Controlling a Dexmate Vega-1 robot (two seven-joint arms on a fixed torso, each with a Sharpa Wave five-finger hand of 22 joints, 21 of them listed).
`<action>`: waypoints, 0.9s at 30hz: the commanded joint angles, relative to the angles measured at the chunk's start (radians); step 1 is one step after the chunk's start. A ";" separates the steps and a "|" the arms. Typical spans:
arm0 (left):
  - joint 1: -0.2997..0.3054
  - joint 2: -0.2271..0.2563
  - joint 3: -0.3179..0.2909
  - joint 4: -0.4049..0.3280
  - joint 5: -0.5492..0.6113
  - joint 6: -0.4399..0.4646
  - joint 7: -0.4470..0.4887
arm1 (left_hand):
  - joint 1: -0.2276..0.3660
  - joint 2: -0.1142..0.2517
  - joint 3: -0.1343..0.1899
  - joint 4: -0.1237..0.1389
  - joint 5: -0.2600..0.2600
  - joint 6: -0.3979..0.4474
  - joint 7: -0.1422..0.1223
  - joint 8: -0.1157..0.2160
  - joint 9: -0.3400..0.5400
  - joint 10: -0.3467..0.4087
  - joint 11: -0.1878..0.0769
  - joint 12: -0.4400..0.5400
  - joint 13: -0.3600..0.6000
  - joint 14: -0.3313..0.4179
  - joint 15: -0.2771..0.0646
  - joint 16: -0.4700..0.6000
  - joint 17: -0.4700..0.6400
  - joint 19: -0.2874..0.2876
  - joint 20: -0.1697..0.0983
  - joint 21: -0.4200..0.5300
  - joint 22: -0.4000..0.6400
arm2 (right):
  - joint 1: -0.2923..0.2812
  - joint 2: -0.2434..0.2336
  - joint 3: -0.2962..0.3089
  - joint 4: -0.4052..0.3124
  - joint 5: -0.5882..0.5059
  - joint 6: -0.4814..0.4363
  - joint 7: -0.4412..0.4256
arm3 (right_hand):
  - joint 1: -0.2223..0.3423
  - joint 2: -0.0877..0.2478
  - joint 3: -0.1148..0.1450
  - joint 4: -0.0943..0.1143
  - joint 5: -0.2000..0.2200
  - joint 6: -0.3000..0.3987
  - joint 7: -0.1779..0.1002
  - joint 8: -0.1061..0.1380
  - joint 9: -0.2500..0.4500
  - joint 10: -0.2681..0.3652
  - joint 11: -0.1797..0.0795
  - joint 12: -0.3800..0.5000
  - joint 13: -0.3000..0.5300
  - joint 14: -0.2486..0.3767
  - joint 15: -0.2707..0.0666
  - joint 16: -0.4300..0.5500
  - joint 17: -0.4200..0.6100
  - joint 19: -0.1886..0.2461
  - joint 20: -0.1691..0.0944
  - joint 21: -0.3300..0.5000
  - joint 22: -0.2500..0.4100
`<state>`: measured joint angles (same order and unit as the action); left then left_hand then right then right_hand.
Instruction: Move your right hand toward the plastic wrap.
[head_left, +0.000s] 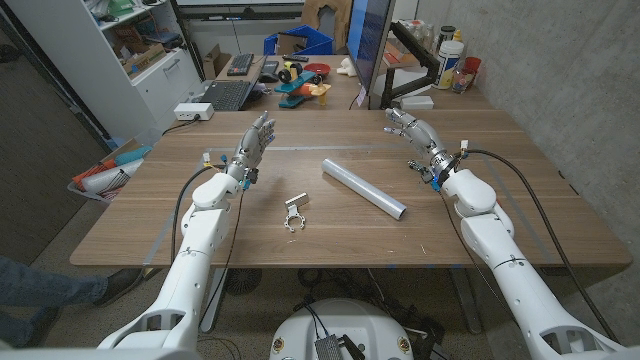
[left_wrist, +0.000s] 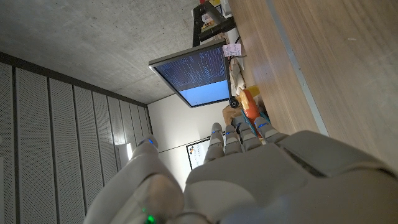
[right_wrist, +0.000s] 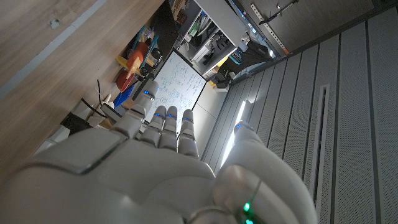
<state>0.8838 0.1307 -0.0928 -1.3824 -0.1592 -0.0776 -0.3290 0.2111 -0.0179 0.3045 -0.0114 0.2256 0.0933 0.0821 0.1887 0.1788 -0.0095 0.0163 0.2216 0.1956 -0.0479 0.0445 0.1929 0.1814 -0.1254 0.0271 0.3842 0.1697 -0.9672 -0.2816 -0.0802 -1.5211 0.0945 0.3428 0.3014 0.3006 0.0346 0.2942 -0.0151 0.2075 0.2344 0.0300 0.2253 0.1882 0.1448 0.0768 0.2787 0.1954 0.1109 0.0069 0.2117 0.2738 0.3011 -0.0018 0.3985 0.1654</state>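
Plastic wrap: the plastic wrap roll lies flat on the wooden table, just right of the table's middle, its long axis running from about 10 o'clock to 4 o'clock; nothing touches it.
Right hand: the right hand is raised at about 1 o'clock from the roll, apart from it. Its fingers are stretched out, side by side, and hold nothing.
Left hand: the left hand is at about 10 o'clock from the roll, well apart from it, palm upright, fingers extended and slightly spread, holding nothing.
Metal clip: a small metal clip lies on the table at about 8 o'clock from the roll, near it but not touching.
Monitor: a monitor stands at the far edge of the table, at 12 o'clock from the roll, its screen lit in the left wrist view.
Behind the table: a whiteboard shows in the right wrist view beyond the fingertips.
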 joint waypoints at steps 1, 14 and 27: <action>-0.004 0.001 -0.001 0.012 0.000 -0.007 -0.003 | 0.004 0.010 0.003 -0.005 0.000 0.006 -0.001 0.003 0.002 0.003 0.000 -0.001 0.003 -0.002 0.003 0.001 0.004 -0.003 -0.003 -0.003 0.005 | -0.002 -0.007 -0.015 -0.011 -0.034 0.014 -0.009 | -0.006 -0.001 0.002 -0.006 0.003 0.005 -0.006 -0.002 0.003 0.007 0.000 -0.004 0.003 0.007 -0.002 0.005 0.001 0.008 -0.001 -0.001 0.001; -0.006 0.005 -0.002 0.009 -0.001 -0.005 -0.008 | 0.004 0.011 0.002 -0.007 -0.001 0.008 0.000 0.003 0.002 0.002 -0.002 -0.002 0.003 -0.001 0.002 0.001 0.003 -0.003 0.001 -0.009 0.005 | -0.014 -0.012 -0.024 -0.035 -0.072 0.035 -0.024 | -0.007 -0.001 0.001 -0.008 0.004 0.009 -0.009 -0.003 0.003 0.008 -0.004 -0.009 0.003 0.007 -0.002 0.004 -0.002 0.009 0.000 -0.007 0.001; -0.004 0.010 -0.002 0.003 -0.002 -0.004 -0.013 | 0.004 0.011 0.001 -0.008 -0.001 0.008 -0.002 0.003 0.002 0.002 -0.001 -0.003 0.003 -0.001 0.002 0.001 0.003 -0.001 0.004 -0.013 0.005 | -0.024 -0.021 -0.036 -0.047 -0.118 0.054 -0.037 | -0.008 -0.002 0.000 -0.010 0.005 0.011 -0.013 -0.005 0.003 0.011 -0.005 -0.012 0.003 0.008 -0.002 0.004 -0.005 0.010 0.001 -0.014 0.002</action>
<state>0.8789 0.1366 -0.0945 -1.3736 -0.1602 -0.0837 -0.3355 0.2151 -0.0140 0.3018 -0.0141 0.2256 0.0932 0.0820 0.1887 0.1788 -0.0095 0.0162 0.2218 0.1956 -0.0479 0.0445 0.1929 0.1816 -0.1255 0.0271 0.3734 0.1697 -0.9776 -0.2931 -0.1015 -1.5482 0.0117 0.3820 0.2759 0.3006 0.0346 0.2913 -0.0180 0.2075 0.2423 0.0222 0.2215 0.1882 0.1484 0.0732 0.2729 0.1955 0.1109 0.0069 0.2117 0.2691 0.3010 -0.0018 0.3880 0.1653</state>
